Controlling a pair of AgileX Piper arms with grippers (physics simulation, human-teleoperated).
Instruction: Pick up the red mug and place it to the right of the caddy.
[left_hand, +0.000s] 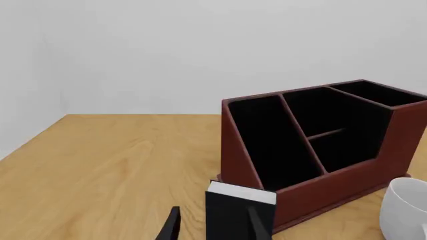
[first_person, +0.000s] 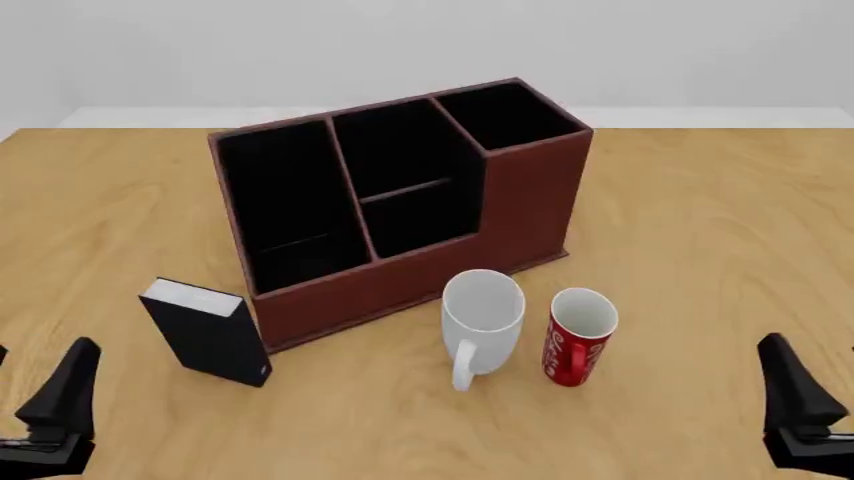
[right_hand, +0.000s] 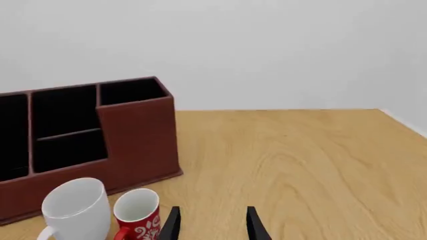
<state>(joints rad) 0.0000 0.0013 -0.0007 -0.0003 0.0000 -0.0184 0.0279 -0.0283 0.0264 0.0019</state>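
Slim glossy red mug (first_person: 581, 336) stands before the leather-look caddy (first_person: 534, 200); both grippers (right_hand: 210, 225) (left_hand: 210, 227) spread, empty.

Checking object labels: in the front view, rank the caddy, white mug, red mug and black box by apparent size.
1. caddy
2. black box
3. white mug, close to the box; unsure
4. red mug

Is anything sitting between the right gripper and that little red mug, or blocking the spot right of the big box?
Nothing visible. The right gripper has bare table between it and the red mug. The white mug stands on the mug's left, and the tabletop right of the caddy looks clear.
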